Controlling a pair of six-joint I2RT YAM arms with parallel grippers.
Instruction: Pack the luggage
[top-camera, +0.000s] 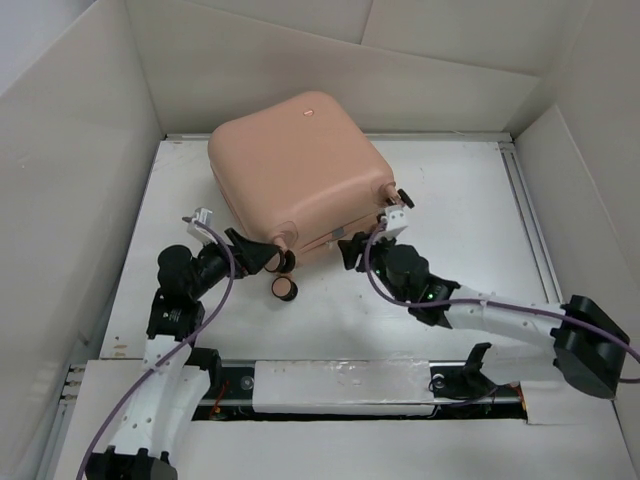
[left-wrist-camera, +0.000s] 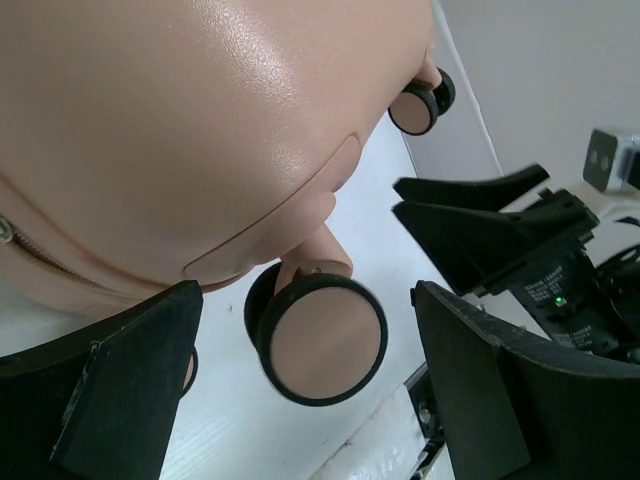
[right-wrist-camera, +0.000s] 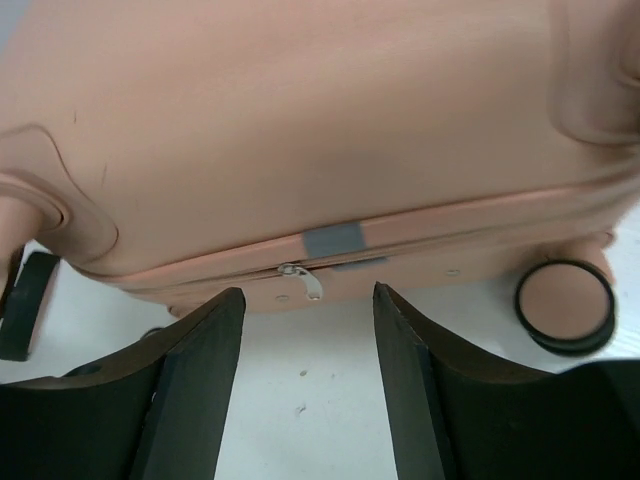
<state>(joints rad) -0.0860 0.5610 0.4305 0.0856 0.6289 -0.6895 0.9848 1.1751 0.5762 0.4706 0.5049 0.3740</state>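
Note:
The luggage (top-camera: 300, 170) is a peach-pink hard-shell suitcase lying shut and flat on the white table, its wheeled end toward me. My left gripper (top-camera: 260, 258) is open at its near left corner. In the left wrist view, a black-and-pink caster wheel (left-wrist-camera: 325, 340) sits between the open fingers (left-wrist-camera: 130, 390), untouched. My right gripper (top-camera: 350, 250) is open at the suitcase's near edge. In the right wrist view its gripper (right-wrist-camera: 308, 297) faces the zipper seam, with the silver zipper pull (right-wrist-camera: 303, 280) and a grey tape patch (right-wrist-camera: 333, 240) just ahead of the fingertips.
White walls (top-camera: 80, 150) box in the table (top-camera: 460, 230) on the left, back and right. A metal rail (top-camera: 528, 220) runs along the right edge. Another caster wheel (top-camera: 403, 197) sticks out at the suitcase's right corner. The right gripper shows in the left wrist view (left-wrist-camera: 480, 225).

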